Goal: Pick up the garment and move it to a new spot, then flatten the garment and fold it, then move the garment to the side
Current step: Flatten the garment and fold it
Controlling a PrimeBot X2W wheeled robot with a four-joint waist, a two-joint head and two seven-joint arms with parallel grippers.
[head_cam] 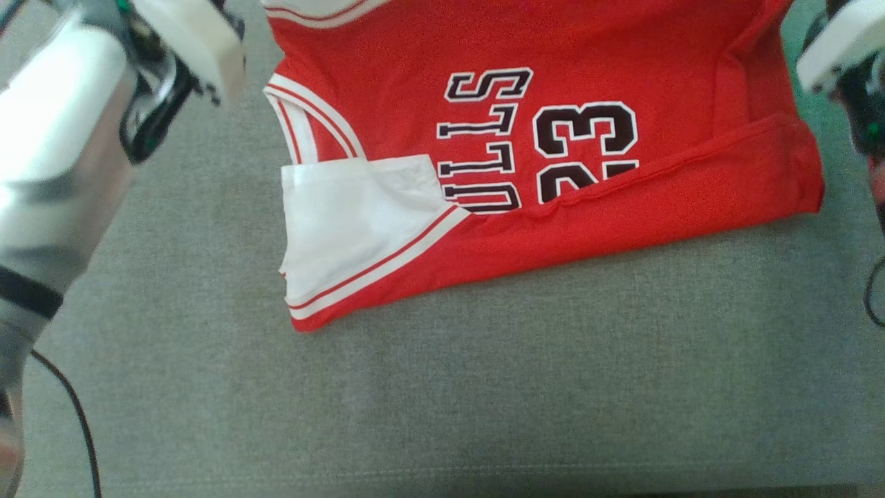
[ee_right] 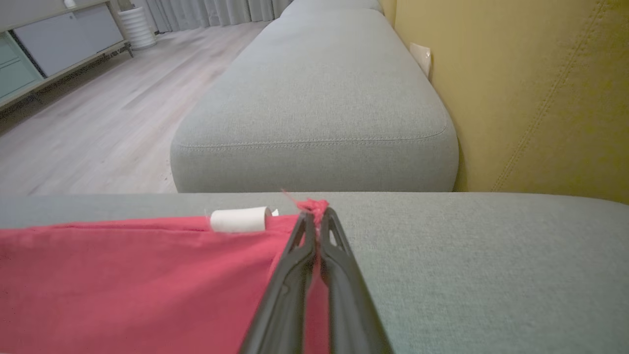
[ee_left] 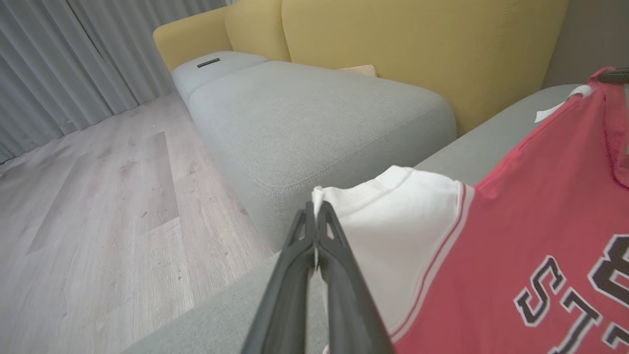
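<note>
Well, take the head view first: the garment (head_cam: pixel 525 138) lies on the grey cushion (head_cam: pixel 442 401), between your left arm (head_cam: pixel 62 138) and right arm (head_cam: pixel 843 41). Its near hem is doubled back over the lettering, so I judge a fold is under way.

Next, the left wrist view: your left gripper (ee_left: pixel 315 209) is clenched on a white corner of the garment, and the cloth spreads away to the right of the fingers. Pinching at the very corner lets the edge follow the hand cleanly.

Last, the right wrist view: your right gripper (ee_right: pixel 317 212) is pinched shut on a red corner, a tuft poking past the tips. The rest of the cloth lies left of the fingers, with a white tag (ee_right: pixel 238 220) just beside them. Gripping both ends of one edge makes it taut, which I judge is meant to lay the fold evenly.
</note>
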